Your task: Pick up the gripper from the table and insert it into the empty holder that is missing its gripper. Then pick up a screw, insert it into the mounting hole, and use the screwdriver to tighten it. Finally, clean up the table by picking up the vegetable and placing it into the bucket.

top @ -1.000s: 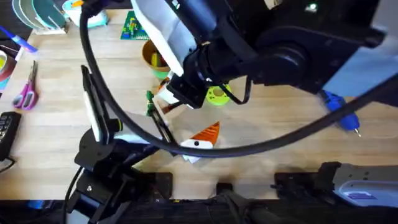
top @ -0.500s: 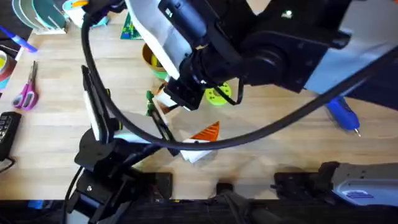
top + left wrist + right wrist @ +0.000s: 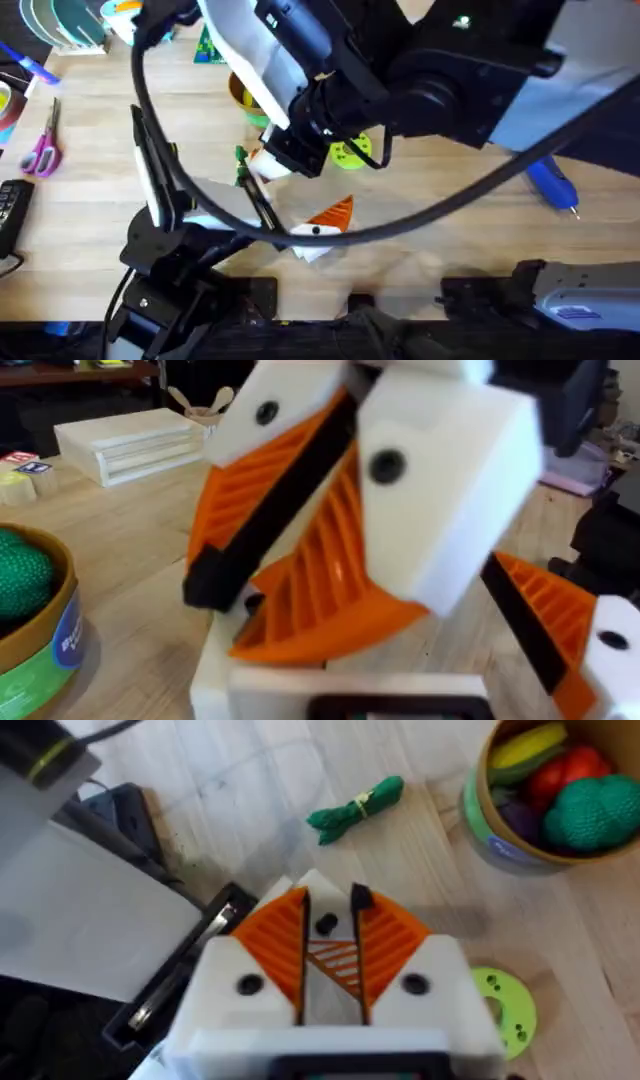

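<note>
One orange gripper (image 3: 335, 960), ribbed, sits pinched in the narrow gap between the right gripper's (image 3: 330, 910) two orange-padded fingers; a small black hole shows just past it. Seen from the left wrist, that same gripper hangs close and tilted, its white fingers (image 3: 450, 490) and orange ribs low over the white holder (image 3: 215, 675). I cannot tell whether the orange gripper is seated in the holder or just touching it.

The left gripper (image 3: 322, 232) lies low on the surface (image 3: 450, 230), near the front edge. Its fingers are spread wide, the holder on one side and the padded finger (image 3: 545, 610) well apart on the other, with the right gripper between them.

From overhead, the right arm crosses large and dark from the upper right to the middle.

The vegetable (image 3: 357, 804), a small green bundle, lies on the surface near the bucket (image 3: 510, 850), not in it. The bucket holds red, yellow, purple and green shapes. A green disc (image 3: 505, 1010) with holes lies flat just beside the right gripper.

The blue screwdriver (image 3: 550, 183) lies well off to the right, tip toward the front edge. Pink-handled scissors (image 3: 42, 145) lie at the far left.
</note>
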